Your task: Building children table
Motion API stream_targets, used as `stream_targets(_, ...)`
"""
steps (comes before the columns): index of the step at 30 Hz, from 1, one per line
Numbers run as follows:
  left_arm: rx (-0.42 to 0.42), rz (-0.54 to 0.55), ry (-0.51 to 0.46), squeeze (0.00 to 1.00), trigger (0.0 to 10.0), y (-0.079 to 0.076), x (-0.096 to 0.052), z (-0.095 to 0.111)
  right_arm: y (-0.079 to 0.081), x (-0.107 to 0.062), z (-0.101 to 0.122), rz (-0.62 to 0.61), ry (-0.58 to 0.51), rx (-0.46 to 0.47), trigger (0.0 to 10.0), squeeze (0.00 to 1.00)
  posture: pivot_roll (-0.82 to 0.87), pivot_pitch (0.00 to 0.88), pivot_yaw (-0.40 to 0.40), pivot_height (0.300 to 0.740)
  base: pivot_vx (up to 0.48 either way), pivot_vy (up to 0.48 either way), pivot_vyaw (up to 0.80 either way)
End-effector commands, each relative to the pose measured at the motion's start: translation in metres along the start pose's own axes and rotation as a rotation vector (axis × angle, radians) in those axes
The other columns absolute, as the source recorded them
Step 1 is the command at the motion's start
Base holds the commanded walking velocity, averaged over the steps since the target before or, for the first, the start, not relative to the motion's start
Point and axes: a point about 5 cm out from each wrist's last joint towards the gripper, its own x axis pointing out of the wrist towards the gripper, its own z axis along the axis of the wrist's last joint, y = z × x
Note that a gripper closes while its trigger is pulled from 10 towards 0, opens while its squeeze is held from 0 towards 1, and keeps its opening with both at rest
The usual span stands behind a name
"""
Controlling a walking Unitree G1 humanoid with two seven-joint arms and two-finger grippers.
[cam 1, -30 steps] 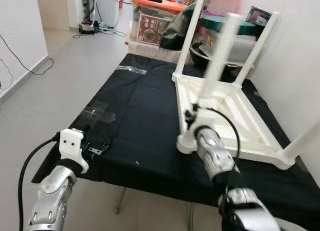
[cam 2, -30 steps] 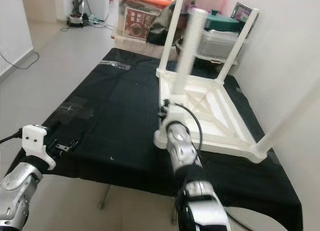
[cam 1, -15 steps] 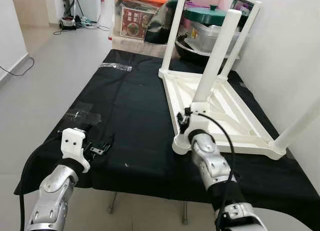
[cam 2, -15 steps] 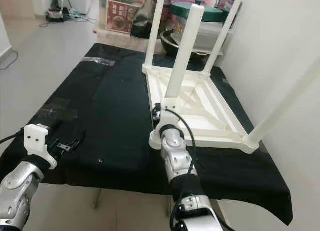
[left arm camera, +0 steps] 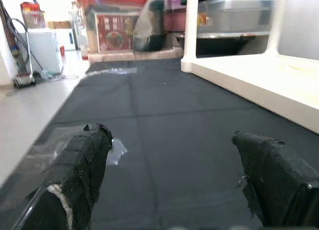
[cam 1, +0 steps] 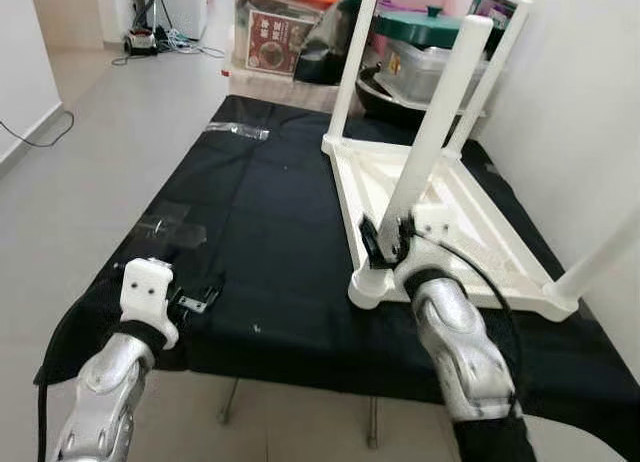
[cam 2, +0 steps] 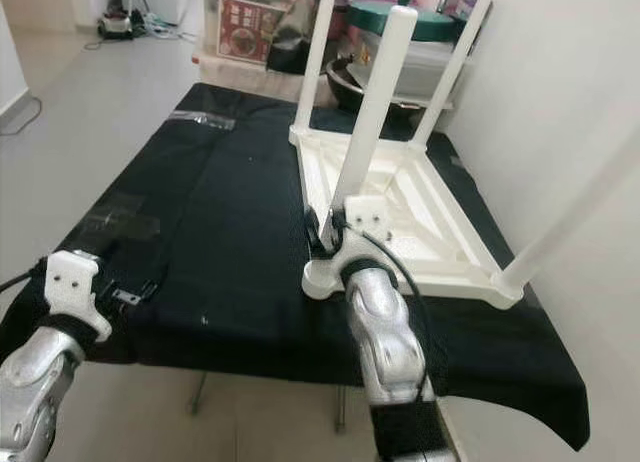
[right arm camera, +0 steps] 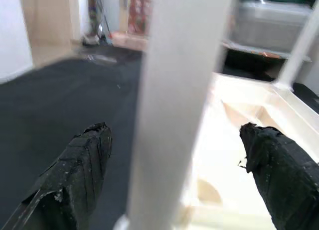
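Children's table point(cam 1: 450, 222) lies upside down on the black cloth point(cam 1: 270, 212) that covers the work table, toward my right, by the wall. Four white legs stick up. Storage bins point(cam 1: 290, 32) and a covered pot point(cam 1: 435, 32) sit at the far end.

My right gripper point(cam 1: 385, 244) is at the near-left leg point(cam 1: 425, 147), low down just above its socket. In the right wrist view its fingers point(right arm camera: 82, 168) are spread wide, one each side of the leg point(right arm camera: 179, 90), not touching it. So I'm not holding it right now.

Step in hand, as I judge it: seating or tightening this leg in its corner. It leans off upright, unlike the far-left leg, so it's probably not fully home. Next move needs me to close on the leg near its base, straighten it, then press or twist it down without pushing the whole frame across the cloth.

My left gripper point(cam 1: 200, 300) hovers over the near-left edge of the cloth, fingers point(left arm camera: 82, 158) spread, holding nothing, beside a tape patch point(cam 1: 170, 227).

Versus half a second ago: my right wrist has rolled, camera mount now to the right of the leg. The leg's tilt looks about the same. Left arm hasn't shifted
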Motion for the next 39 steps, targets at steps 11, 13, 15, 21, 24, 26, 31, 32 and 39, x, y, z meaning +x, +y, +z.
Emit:
stream_targets(11,-0.171,0.237,0.127,0.0,10.0,-0.003,-0.016,0.014,-0.017,-0.031,-0.047,0.033,0.441,-0.148,10.0,0.0,0.07,0.0,-0.153,0.74,0.0,0.0,0.0)
stream_targets(13,-0.181,0.285,0.164,0.0,10.0,-0.002,-0.017,0.013,-0.013,-0.029,-0.046,0.064,0.443,-0.139,10.0,0.0,0.07,0.0,-0.153,0.74,0.0,0.0,0.0)
stream_targets(15,-0.173,0.315,0.188,0.0,10.0,-0.002,-0.019,0.012,-0.011,-0.027,-0.045,0.078,0.441,-0.147,10.0,0.0,0.08,0.0,-0.155,0.74,0.0,0.0,0.0)
stream_targets(21,-0.129,0.303,0.221,0.0,10.0,-0.006,-0.023,0.017,-0.007,-0.019,-0.039,0.094,0.331,-0.222,10.0,0.0,0.1,0.0,-0.162,0.74,0.0,0.0,0.0)
stream_targets(24,-0.11,0.299,0.193,0.0,10.0,-0.007,-0.026,0.02,-0.004,-0.02,-0.037,0.108,0.302,-0.247,10.0,0.0,0.1,0.0,-0.163,0.74,0.0,0.0,0.0)
stream_targets(26,-0.057,0.243,0.142,0.0,10.0,-0.012,-0.032,0.025,-0.001,-0.019,-0.03,0.118,0.244,-0.24,10.0,0.0,0.11,0.0,-0.166,0.74,0.0,0.0,0.0)
stream_targets(31,-0.029,0.204,0.118,0.0,10.0,-0.019,-0.035,0.031,0.001,-0.016,-0.023,0.125,0.23,-0.177,10.0,0.0,0.11,0.0,-0.166,0.74,0.0,0.0,0.0)
stream_targets(32,-0.029,0.204,0.118,0.0,10.0,-0.019,-0.035,0.031,0.001,-0.016,-0.023,0.125,0.23,-0.177,10.0,0.0,0.11,0.0,-0.166,0.74,0.0,0.0,0.0)
stream_targets(39,0.044,0.168,0.132,0.0,10.0,-0.012,-0.036,0.034,0.01,-0.016,-0.011,0.273,0.096,-0.117,10.0,0.0,0.11,0.0,-0.165,0.74,0.0,0.0,0.0)
